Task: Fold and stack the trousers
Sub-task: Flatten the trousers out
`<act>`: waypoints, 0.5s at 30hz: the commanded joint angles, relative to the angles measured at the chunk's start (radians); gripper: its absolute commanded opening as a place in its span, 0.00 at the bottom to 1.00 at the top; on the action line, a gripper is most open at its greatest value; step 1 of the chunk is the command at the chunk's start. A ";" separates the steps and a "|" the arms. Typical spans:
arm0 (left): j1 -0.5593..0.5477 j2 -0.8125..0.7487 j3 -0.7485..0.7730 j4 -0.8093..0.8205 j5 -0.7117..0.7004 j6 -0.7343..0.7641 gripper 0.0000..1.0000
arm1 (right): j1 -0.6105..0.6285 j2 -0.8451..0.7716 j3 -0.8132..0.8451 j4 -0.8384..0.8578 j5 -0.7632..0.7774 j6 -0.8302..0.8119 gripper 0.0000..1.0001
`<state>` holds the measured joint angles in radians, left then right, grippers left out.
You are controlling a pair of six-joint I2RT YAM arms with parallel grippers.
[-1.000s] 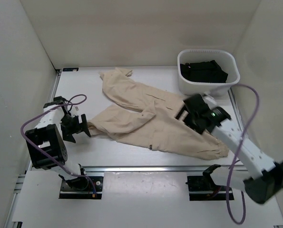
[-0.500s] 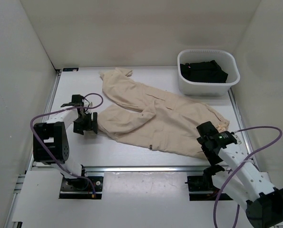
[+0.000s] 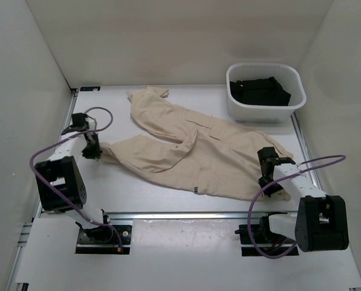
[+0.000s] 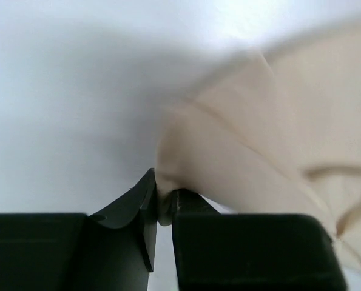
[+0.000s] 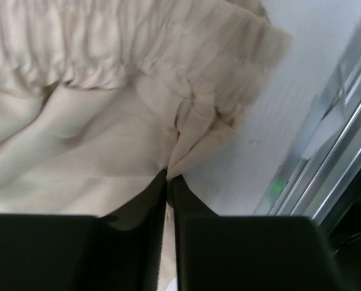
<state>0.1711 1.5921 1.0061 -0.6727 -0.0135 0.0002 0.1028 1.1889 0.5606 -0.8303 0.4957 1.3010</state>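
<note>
The beige trousers (image 3: pixel 192 145) lie spread and wrinkled across the middle of the white table, one leg reaching to the back left, the other to the left. My left gripper (image 3: pixel 96 152) is shut on the tip of the nearer leg, and the left wrist view shows cloth (image 4: pixel 271 139) pinched between its black jaws (image 4: pixel 164 209). My right gripper (image 3: pixel 267 176) is at the trousers' right end. It is shut on a fold of cloth (image 5: pixel 192 130) just below the gathered waistband (image 5: pixel 107 54), with the jaws (image 5: pixel 169 179) closed tight.
A white bin (image 3: pixel 262 113) holding dark clothing (image 3: pixel 259 90) stands at the back right, close behind the trousers. White walls enclose the left, back and right. A metal rail (image 3: pixel 186 213) runs along the front edge, and its right end (image 5: pixel 332 151) lies near my right gripper.
Both grippers were open and have shut on the trousers. The left moved back-left onto the leg tip and drew it leftward. The right arm folded back, its gripper coming down and rightward onto the waist end.
</note>
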 commanded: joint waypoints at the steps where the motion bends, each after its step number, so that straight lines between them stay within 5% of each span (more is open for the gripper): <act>1: 0.132 -0.180 0.080 0.106 -0.120 0.000 0.16 | -0.020 0.032 0.001 -0.012 0.039 -0.098 0.02; 8: 0.319 -0.332 0.036 0.286 -0.160 0.000 0.16 | -0.038 0.014 0.163 -0.072 0.104 -0.248 0.00; 15: 0.363 -0.434 -0.124 0.441 -0.108 0.000 0.16 | -0.048 0.096 0.369 -0.033 -0.005 -0.469 0.00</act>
<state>0.5148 1.1847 0.8913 -0.3641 -0.1158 0.0002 0.0681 1.2472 0.8288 -0.8665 0.4625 0.9817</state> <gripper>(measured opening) 0.232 0.003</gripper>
